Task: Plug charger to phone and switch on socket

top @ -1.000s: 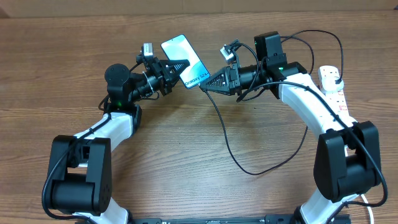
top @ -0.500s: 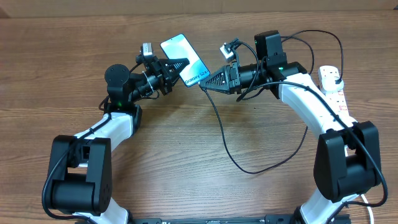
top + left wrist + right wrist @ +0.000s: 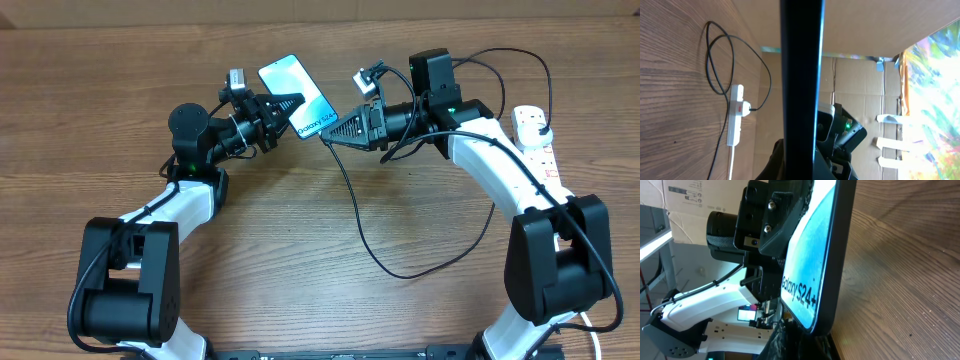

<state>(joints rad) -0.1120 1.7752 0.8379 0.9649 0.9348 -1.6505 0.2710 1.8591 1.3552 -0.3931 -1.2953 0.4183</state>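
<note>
got the phone (image 3: 290, 80) clamped in the left gripper (image 3: 286, 105), long axis pointing straight at the right gripper (image 3: 328, 137), pinched on the charger (image 3: 361, 225) tip just off the phone's near short edge.

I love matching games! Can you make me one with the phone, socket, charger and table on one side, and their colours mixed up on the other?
Things:
1. phone
2. socket
3. charger
4. table

Colours:
A. black
B. brown wood
C. white with red bits
D. glowing light blue

Pairs: 1-D, 2-C, 3-A, 4-B
</note>
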